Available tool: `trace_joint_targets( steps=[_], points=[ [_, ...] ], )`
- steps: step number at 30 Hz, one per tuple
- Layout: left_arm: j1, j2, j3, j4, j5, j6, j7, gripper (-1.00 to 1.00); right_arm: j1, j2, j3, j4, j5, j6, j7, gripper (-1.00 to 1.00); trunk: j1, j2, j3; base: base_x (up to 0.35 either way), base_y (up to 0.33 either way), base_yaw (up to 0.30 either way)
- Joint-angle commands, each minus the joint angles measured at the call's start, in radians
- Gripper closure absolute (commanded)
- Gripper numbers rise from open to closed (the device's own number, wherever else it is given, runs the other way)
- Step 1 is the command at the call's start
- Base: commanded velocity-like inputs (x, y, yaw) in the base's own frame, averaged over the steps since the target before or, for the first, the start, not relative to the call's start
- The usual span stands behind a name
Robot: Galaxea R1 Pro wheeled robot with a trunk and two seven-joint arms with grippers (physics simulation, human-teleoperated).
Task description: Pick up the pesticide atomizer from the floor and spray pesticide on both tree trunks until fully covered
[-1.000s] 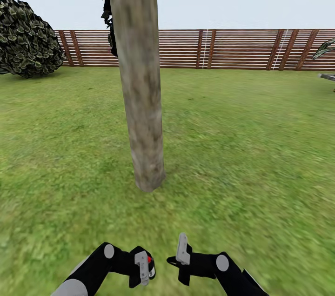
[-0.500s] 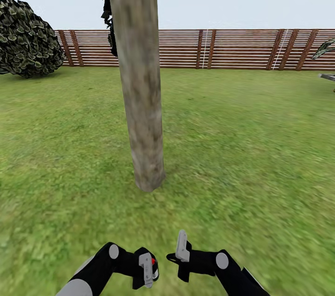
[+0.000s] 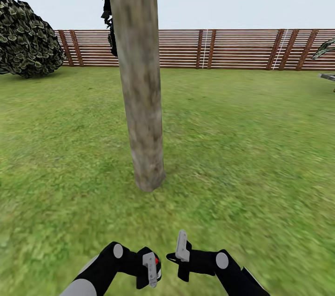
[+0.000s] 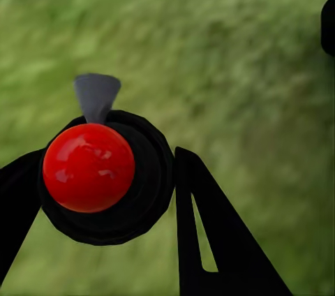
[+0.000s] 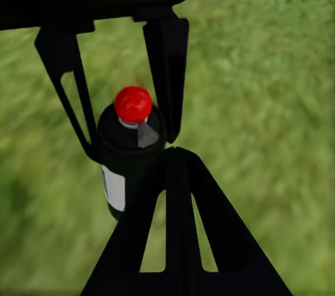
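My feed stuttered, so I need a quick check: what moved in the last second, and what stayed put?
The left pincer, shut on the spray bottle, slid a little toward the right pincer and slightly lower in the head view. The right pincer, tree trunk, fence and camera stayed put.

We stand on the floor point(image 3: 242, 156), a flat spread of green grass that runs unbroken to the far edge of the garden. Rising straight out of it just ahead of us is the tree trunk point(image 3: 139, 91), thick and mottled beige-grey, its base meeting the grass with no gap. Along the far edge the brown slatted fence point(image 3: 223, 49) stands on the lawn, and at the far left a rounded dark bush point(image 3: 28, 37) sits on the grass before that fence.
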Motion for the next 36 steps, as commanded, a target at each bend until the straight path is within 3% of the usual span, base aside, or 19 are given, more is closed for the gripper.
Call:
trace_joint_targets(
  steps=[1, 19, 36],
  points=[
    [0.000, -0.003, 0.002, -0.001, -0.007, -0.005, -0.002, 1.00, 0.000, 0.000, -0.001, -0.001, 0.009, -0.005, 0.000, 1.00, 0.000, 0.000, -0.001, 0.000, 0.000, 0.000],
    [0.000, -0.032, 0.004, -0.001, -0.002, -0.005, 0.002, 1.00, 0.000, 0.000, -0.001, -0.020, 0.009, -0.005, 0.000, 1.00, 0.000, 0.000, -0.001, 0.000, 0.000, 0.000],
    [0.000, -0.032, 0.009, -0.037, 0.010, -0.008, 0.000, 1.00, 0.000, 0.000, -0.001, -0.020, 0.009, -0.005, 0.000, 1.00, 0.000, 0.000, -0.001, 0.000, 0.000, 0.000]
  ],
)
